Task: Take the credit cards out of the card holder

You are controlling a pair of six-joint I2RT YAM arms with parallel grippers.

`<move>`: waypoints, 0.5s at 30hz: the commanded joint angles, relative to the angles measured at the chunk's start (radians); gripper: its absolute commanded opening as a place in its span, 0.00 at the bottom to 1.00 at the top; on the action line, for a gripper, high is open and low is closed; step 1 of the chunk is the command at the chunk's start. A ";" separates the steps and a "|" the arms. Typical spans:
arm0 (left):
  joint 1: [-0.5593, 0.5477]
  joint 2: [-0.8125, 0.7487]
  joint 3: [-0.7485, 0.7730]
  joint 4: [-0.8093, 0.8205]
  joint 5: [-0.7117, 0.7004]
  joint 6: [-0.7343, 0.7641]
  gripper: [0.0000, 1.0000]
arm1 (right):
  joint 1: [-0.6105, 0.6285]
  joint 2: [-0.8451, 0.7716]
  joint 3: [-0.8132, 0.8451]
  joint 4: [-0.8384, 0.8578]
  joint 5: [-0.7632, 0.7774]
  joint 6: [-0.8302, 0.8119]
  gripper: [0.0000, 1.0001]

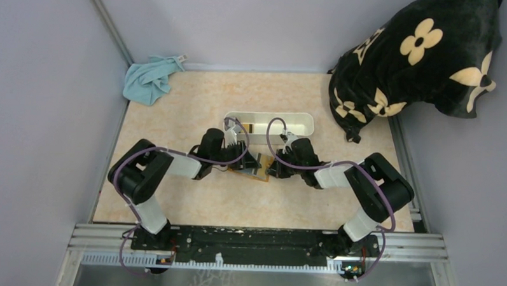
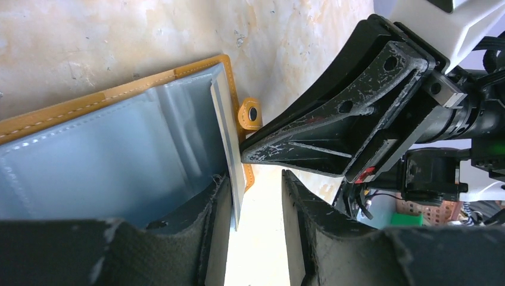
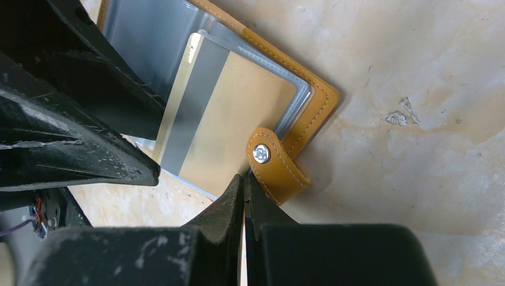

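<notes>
The orange-brown card holder (image 1: 255,163) lies open on the table between my two grippers. In the right wrist view a tan-gold card (image 3: 223,119) with a dark stripe lies almost wholly inside the holder's (image 3: 309,101) clear sleeve. My right gripper (image 3: 244,179) is shut, its tips touching the card's near edge beside the snap strap (image 3: 275,167); nothing shows between them. My left gripper (image 2: 256,196) is open, with a thin pale card edge (image 2: 229,155) standing between its fingers, close to the left finger. A grey-blue glossy surface (image 2: 119,155) fills the holder (image 2: 89,101).
A long white tray (image 1: 268,127) stands just behind the holder. A light-blue cloth (image 1: 150,79) lies at the back left. A black flowered cushion (image 1: 419,60) fills the back right corner. The right gripper's fingers (image 2: 357,119) sit close in front of my left gripper.
</notes>
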 commanded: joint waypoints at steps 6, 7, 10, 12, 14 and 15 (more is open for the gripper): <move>-0.027 0.076 0.014 0.078 0.075 -0.037 0.42 | 0.010 0.033 -0.017 0.016 0.007 -0.004 0.00; -0.030 0.084 0.013 0.080 0.076 -0.038 0.43 | 0.010 0.035 -0.016 0.017 0.007 -0.005 0.00; -0.037 0.102 0.010 0.096 0.077 -0.048 0.43 | 0.010 0.046 -0.010 0.022 0.005 -0.004 0.00; -0.038 0.107 0.010 0.109 0.078 -0.054 0.42 | 0.010 0.048 -0.009 0.025 0.004 -0.002 0.00; -0.038 0.106 0.010 0.112 0.077 -0.055 0.40 | 0.010 0.048 -0.009 0.025 0.003 -0.002 0.00; -0.039 0.104 0.010 0.112 0.077 -0.056 0.39 | 0.009 0.048 -0.009 0.024 0.002 -0.001 0.00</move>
